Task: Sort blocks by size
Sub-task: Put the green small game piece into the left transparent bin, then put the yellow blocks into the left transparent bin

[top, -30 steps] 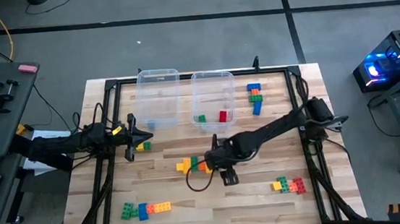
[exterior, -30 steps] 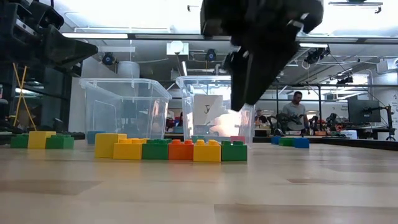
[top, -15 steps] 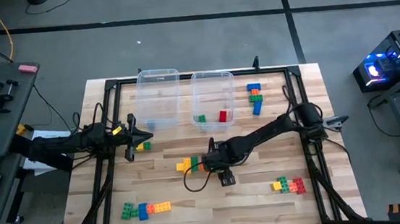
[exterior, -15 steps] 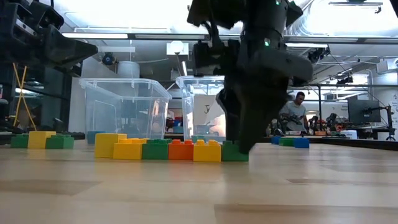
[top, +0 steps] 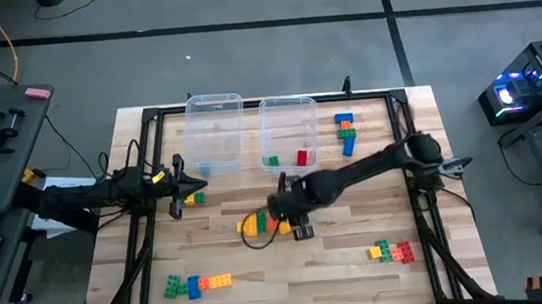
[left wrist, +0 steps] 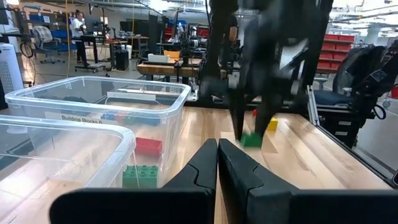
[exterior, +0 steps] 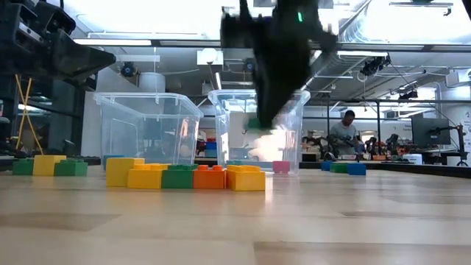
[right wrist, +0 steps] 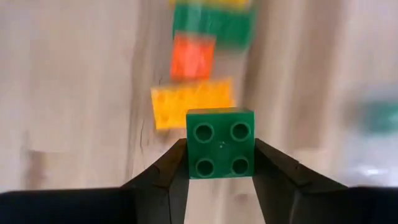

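**Q:** What is held by the right end effector [right wrist: 219, 163], and how is it placed?

**A:** A small green block [right wrist: 220, 142] is gripped between the two dark fingers [right wrist: 165, 177], studs facing the wrist camera. The block is seen lifted clear of the bench [top: 341, 274] in the low view. Just below the end effector lies a row of blocks [exterior: 185, 176] in yellow, green and orange; its nearest end is a yellow block.

**Q:** What is found around it?

**A:** Two clear bins [top: 289, 131] are set just beyond the end effector, toward the far bench edge; a red and a green block are contained in the nearer one. Open wood is left between the row and the near edge. Other block groups [top: 390, 251] lie well apart, toward the bench corners.

**Q:** And the left end effector [top: 178, 188]?

**A:** It is kept closed and empty, near the left frame rail, with a small yellow and green block group [top: 194, 198] just beside it.
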Motion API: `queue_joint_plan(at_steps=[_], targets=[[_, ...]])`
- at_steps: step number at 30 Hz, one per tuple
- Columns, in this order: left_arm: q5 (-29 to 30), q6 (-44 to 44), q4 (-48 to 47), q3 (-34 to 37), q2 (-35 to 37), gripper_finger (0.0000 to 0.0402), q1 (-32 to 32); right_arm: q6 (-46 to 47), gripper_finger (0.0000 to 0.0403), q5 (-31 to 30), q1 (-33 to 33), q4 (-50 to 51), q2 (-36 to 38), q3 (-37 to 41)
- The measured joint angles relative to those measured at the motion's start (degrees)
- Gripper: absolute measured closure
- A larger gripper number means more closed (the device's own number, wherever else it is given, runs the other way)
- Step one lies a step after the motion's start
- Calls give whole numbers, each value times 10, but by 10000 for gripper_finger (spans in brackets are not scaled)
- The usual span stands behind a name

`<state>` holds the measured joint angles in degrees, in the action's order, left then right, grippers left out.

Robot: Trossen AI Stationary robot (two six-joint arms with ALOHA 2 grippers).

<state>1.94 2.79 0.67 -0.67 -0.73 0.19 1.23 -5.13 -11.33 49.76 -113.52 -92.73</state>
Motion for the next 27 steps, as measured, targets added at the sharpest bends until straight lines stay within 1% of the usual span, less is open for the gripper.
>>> queue_joint_plan(at_steps=[4,7,10,14,16,17,18,20,22,24,27], targets=[[0,0,0,0,0,398,0,-33,267,-25,42,-32,5,-109],[0,0,0,0,0,398,0,-48,267,-38,81,-113,-7,-179],[0,0,0,0,-1,398,0,-53,267,-43,122,-186,-39,-224],[1,0,0,0,-2,398,0,-4,267,-37,173,-247,-91,-276],[1,0,0,0,-2,398,0,24,267,-38,193,-254,-115,-299],[2,0,1,0,-3,398,0,44,260,-40,202,-252,-128,-311],[2,0,0,0,-4,398,0,64,245,-40,208,-251,-140,-321],[2,0,0,0,-4,398,0,91,198,-38,214,-240,-156,-334],[2,0,0,0,-4,398,0,105,148,-31,216,-239,-163,-346],[3,-8,0,0,-4,398,0,108,106,-22,218,-238,-161,-357],[3,-52,0,0,-4,398,0,107,68,2,219,-209,-155,-392]])
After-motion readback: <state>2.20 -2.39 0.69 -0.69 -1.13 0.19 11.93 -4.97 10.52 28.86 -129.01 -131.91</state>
